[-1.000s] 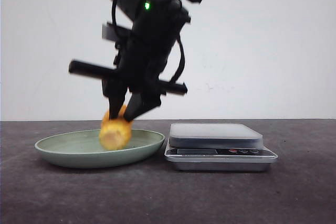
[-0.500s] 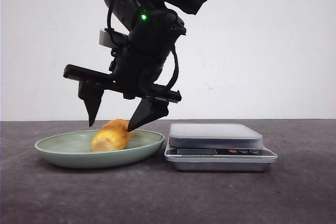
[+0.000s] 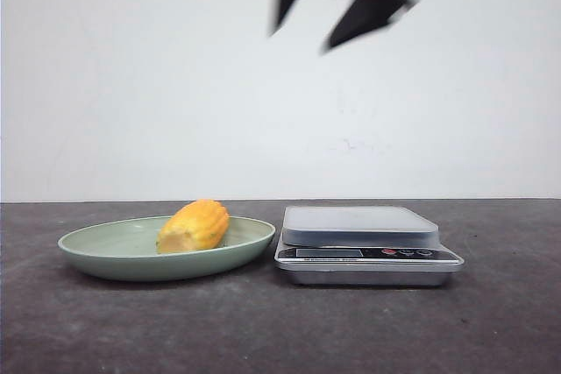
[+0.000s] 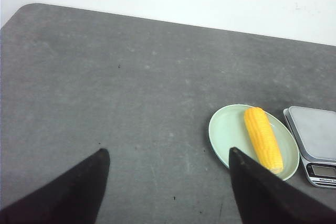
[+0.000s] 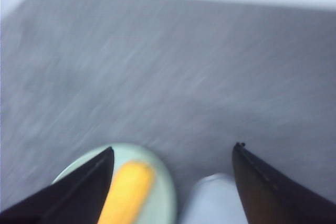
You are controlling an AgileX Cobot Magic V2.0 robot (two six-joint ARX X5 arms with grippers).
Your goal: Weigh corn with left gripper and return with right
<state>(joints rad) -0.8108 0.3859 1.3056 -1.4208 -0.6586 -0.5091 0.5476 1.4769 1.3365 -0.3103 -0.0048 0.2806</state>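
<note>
Since half a second ago the right claw (image 3: 320, 19) has let go and risen from just over the green plate (image 3: 96, 247) to the top edge of the front view, fingers apart and empty, leaving the corn (image 3: 194, 226) lying on its side in the plate, left of the scale (image 3: 359, 227) on the table (image 3: 263, 330). The left claw (image 4: 168, 163), also spread and empty, hangs well back from the plate. To my eye the task looks done; the rounded cob might roll on the dish if knocked, and motion blur hides the right claw's detail.

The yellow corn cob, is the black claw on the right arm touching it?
Apart. In the front view the yellow corn cob lies alone in the green plate, while the right arm's black claw is open high above, with bare wall between them.
</note>
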